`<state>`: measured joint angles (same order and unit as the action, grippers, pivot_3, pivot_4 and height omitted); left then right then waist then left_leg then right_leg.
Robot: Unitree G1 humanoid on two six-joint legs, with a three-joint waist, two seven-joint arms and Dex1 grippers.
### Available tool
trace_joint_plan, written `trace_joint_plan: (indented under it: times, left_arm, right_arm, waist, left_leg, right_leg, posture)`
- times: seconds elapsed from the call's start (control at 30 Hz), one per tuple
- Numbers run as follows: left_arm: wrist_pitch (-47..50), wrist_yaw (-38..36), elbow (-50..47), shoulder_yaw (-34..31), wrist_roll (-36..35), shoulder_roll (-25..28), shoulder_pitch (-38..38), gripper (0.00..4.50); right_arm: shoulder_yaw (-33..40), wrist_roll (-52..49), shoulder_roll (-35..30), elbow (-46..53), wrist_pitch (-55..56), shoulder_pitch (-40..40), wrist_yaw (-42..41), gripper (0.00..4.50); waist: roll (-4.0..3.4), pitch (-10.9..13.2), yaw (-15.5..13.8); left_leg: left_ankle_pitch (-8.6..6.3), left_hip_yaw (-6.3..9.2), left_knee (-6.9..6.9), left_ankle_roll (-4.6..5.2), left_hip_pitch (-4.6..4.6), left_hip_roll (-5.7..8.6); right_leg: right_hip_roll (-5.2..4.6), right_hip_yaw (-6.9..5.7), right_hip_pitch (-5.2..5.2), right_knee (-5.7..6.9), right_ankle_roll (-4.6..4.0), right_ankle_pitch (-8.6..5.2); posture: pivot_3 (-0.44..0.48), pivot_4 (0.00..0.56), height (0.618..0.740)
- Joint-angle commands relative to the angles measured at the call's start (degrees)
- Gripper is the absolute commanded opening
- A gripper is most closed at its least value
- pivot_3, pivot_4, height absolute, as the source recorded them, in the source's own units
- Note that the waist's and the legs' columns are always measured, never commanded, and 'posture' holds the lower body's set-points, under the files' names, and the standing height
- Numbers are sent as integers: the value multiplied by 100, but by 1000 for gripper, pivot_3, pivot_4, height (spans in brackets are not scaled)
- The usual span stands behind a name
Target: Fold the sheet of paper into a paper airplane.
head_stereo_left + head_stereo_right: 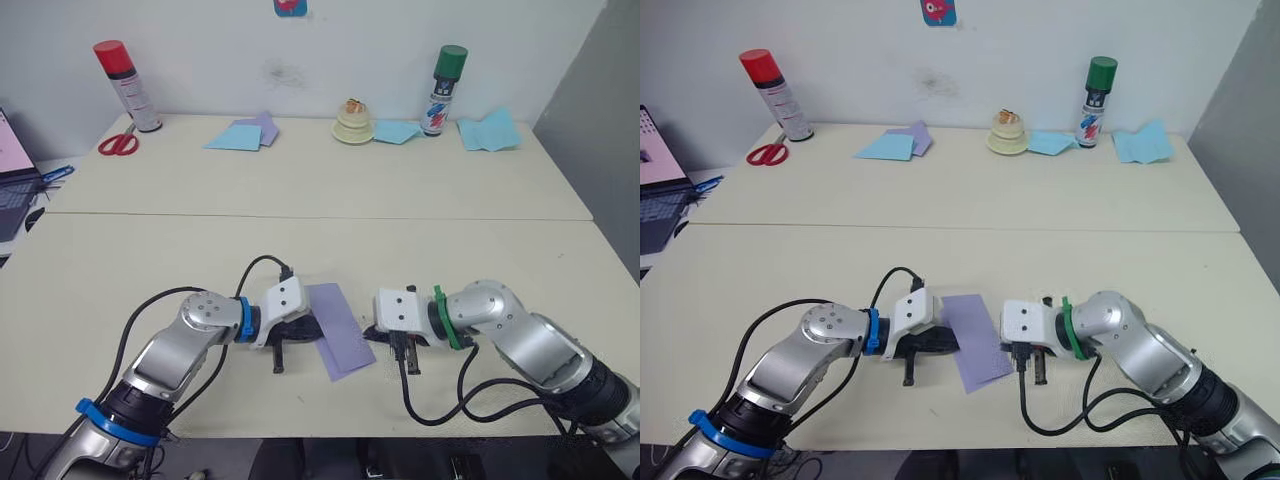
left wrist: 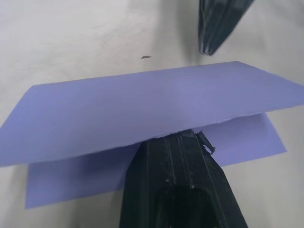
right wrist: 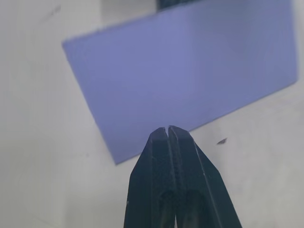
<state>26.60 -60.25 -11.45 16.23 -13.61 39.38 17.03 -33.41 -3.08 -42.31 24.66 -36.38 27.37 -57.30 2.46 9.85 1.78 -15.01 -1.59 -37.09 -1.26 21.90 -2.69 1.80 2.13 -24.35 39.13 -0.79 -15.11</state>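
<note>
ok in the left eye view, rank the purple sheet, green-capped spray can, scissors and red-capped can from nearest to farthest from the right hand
1. sheet of paper, just to the left of the right hand.
2. green-capped spray can, far edge, right of centre.
3. scissors, far left.
4. red-capped can, far left; close to the scissors, slightly farther.

The sheet of paper [image 1: 338,329] is plain lavender-purple. Both grippers have black fingers [image 3: 168,156]. The table [image 1: 300,190] is cream. 1 spray can [image 1: 127,86] has a red cap, the other [image 1: 442,90] green. The scissors [image 1: 119,143] are red-handled.

Plain white wall [image 1: 330,50], two cream tables [image 1: 330,190] pushed together, even light
</note>
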Motion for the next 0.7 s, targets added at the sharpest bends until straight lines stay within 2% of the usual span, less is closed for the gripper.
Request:
trace_joint_plan:
  times: [0.03, 0.2, 0.4, 0.7]
  left_arm:
    - [53, 130, -187, -211, -33, 16, -8, 0]
    - [95, 175, -169, -252, -58, 3, 37, 0]
    - [104, 200, -197, -245, -66, 18, 13, 0]
    - [103, 202, -157, -237, -48, 34, 14, 0]
  right_arm:
    - [-203, 317, 34, -144, 263, -88, 6, 39]
    - [-261, 497, 105, -308, 473, -192, -46, 39]
    - [291, 95, 187, 201, 125, -194, -123, 39]
    - [283, 407, 10, -286, 413, -292, -9, 39]
  waist:
    - [0, 0, 2]
    - [4, -3, 8]
    - [4, -3, 9]
    - [4, -3, 1]
  left_leg:
    - [0, -2, -1, 0, 0, 0]
    - [0, 1, 0, 0, -16, -1]
    - [0, 3, 0, 0, -22, -2]
    - [0, -1, -2, 0, -14, 1]
  right_leg:
    - [0, 2, 0, -1, 1, 1]
    - [0, -1, 14, -1, 1, 1]
    - [2, -3, 19, 3, -5, 8]
    - [0, 1, 17, -6, -4, 8]
  posture:
    - [0, 150, 725]
    - [0, 150, 725]
    - [0, 150, 725]
    - [0, 150, 725]
